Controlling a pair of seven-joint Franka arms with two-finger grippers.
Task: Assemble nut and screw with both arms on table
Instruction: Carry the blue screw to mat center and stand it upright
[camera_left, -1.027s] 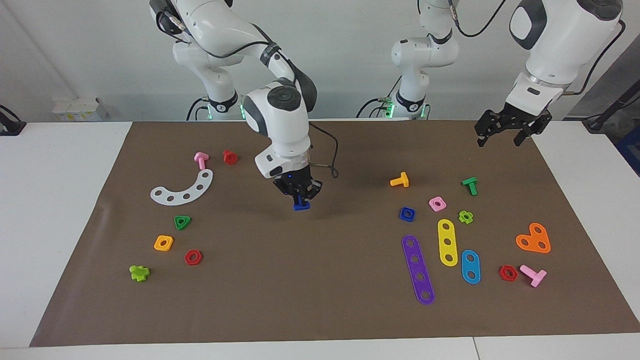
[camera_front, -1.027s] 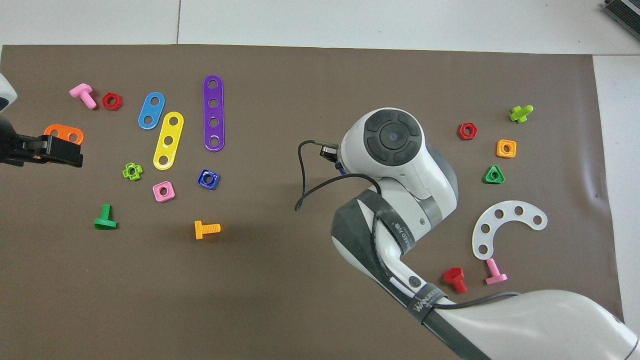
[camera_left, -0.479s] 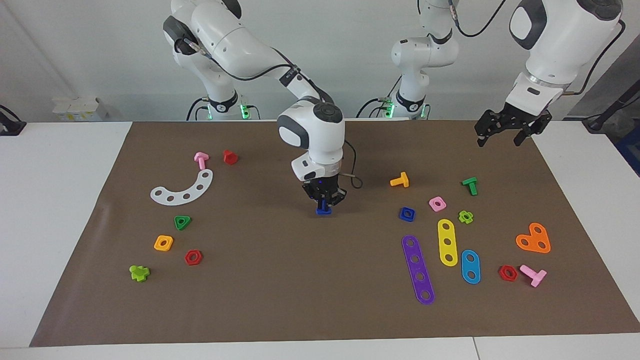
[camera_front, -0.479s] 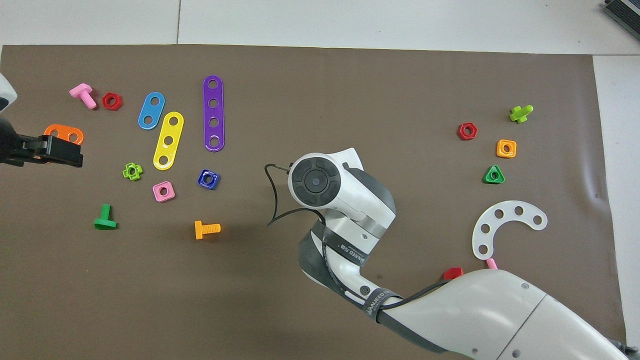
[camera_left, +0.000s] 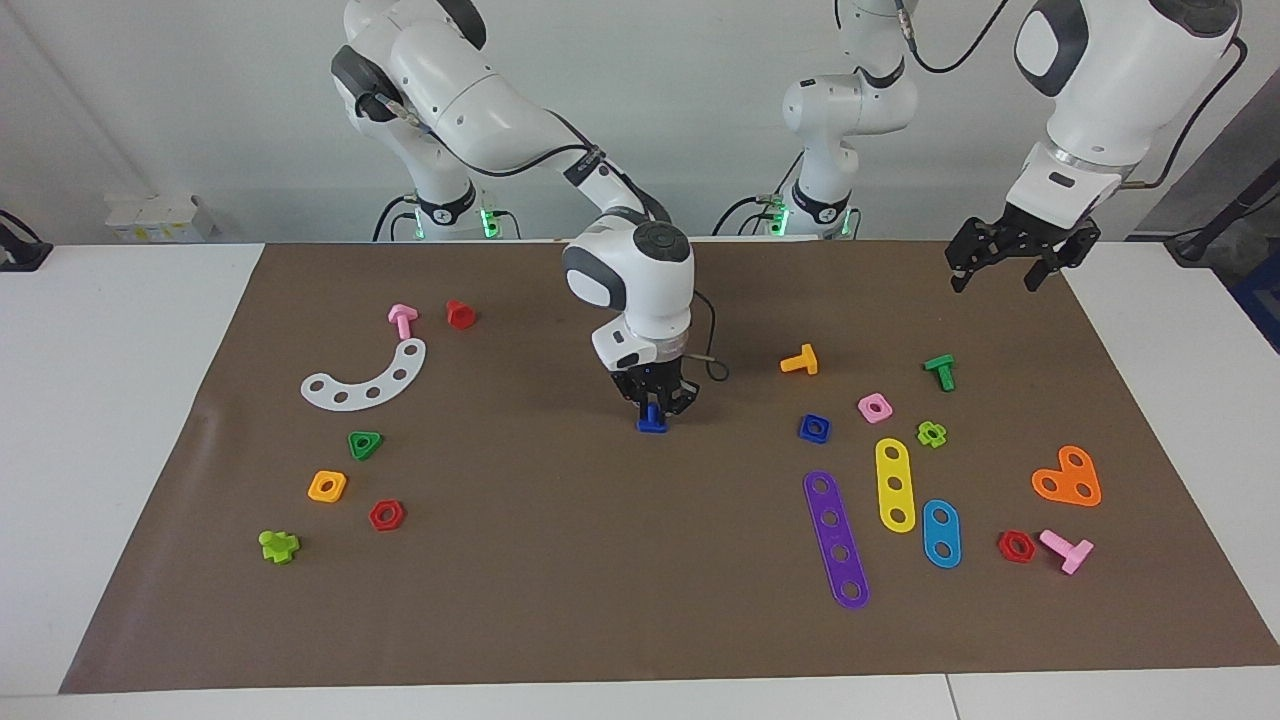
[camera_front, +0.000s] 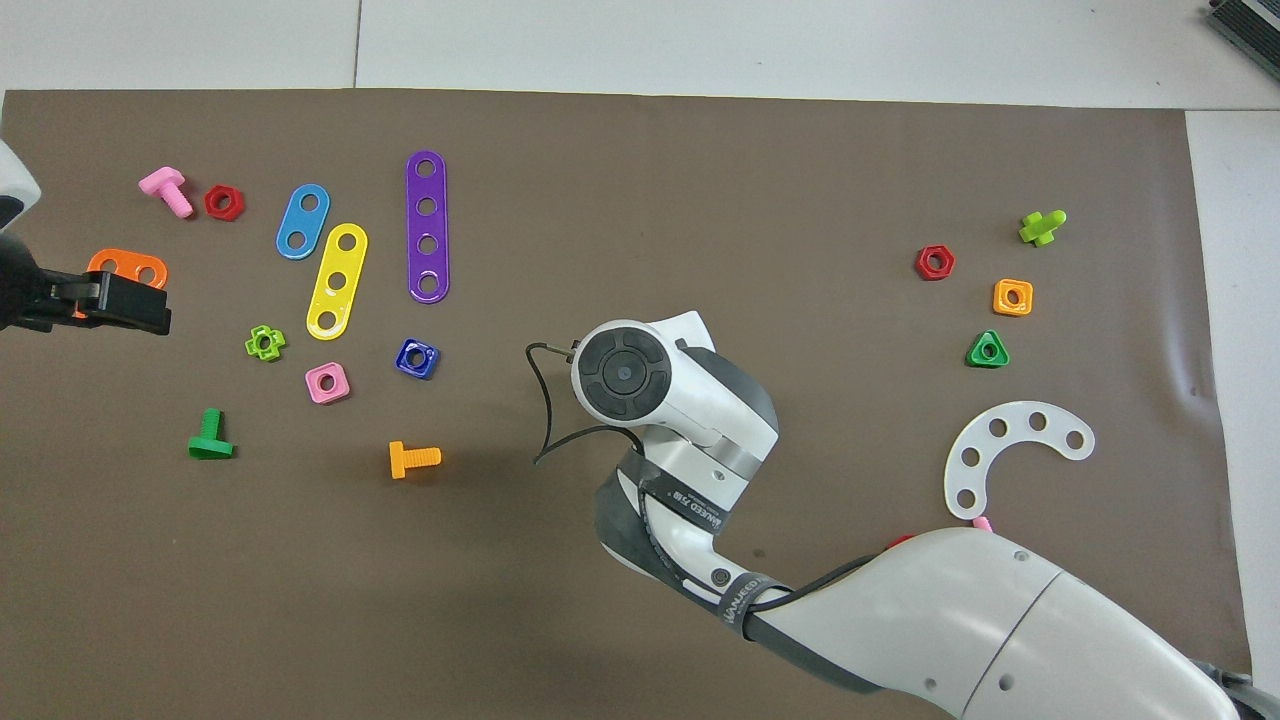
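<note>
Since half a second ago my right claw (camera_left: 653, 408) has drifted slightly toward the nut, opening around the dark-blue screw (camera_left: 652, 424), head down at the frame's centre, just above the brown mat of the surface (camera_left: 560, 560). My dark-blue square nut (camera_left: 814, 428) lies right of centre, beside the pink square nut (camera_left: 875, 407) and purple strip (camera_left: 836, 538). My left claw (camera_left: 1010, 262) waits at upper right, fingers spread apart, holding nothing.
</note>
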